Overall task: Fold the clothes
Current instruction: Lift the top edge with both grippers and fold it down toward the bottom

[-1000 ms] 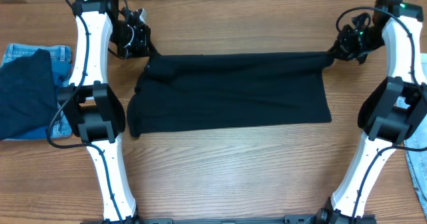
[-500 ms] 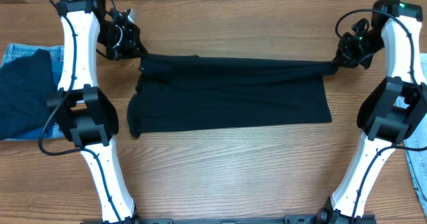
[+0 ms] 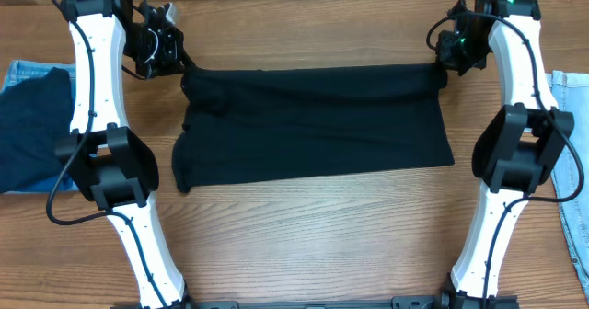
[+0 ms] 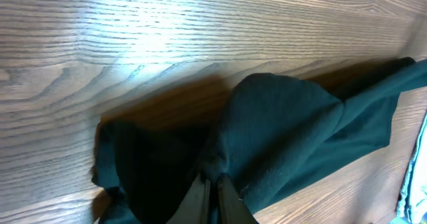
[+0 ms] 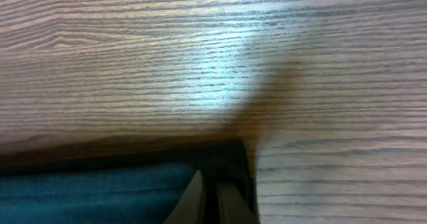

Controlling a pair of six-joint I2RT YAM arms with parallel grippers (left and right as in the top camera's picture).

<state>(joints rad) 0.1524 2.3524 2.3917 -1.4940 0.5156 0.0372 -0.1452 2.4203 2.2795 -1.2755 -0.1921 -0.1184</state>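
Observation:
A black garment (image 3: pixel 313 125) lies spread across the middle of the wooden table, folded into a wide band. My left gripper (image 3: pixel 181 67) is shut on its far left corner, with the cloth bunched around the fingers in the left wrist view (image 4: pixel 215 184). My right gripper (image 3: pixel 440 67) is shut on its far right corner, and the right wrist view (image 5: pixel 212 187) shows the fingers pinching the dark edge. The garment's far edge is stretched taut between the two grippers.
A stack of folded clothes (image 3: pixel 32 130), a dark piece on blue denim, lies at the left table edge. A light blue denim piece (image 3: pixel 571 162) lies at the right edge. Bare wood (image 3: pixel 313 245) runs along the near side.
Both grippers have carried the garment's far edge farther back on the table. The right arm swung left and back, the left arm shifted left and back. The fold's left end is now held higher.

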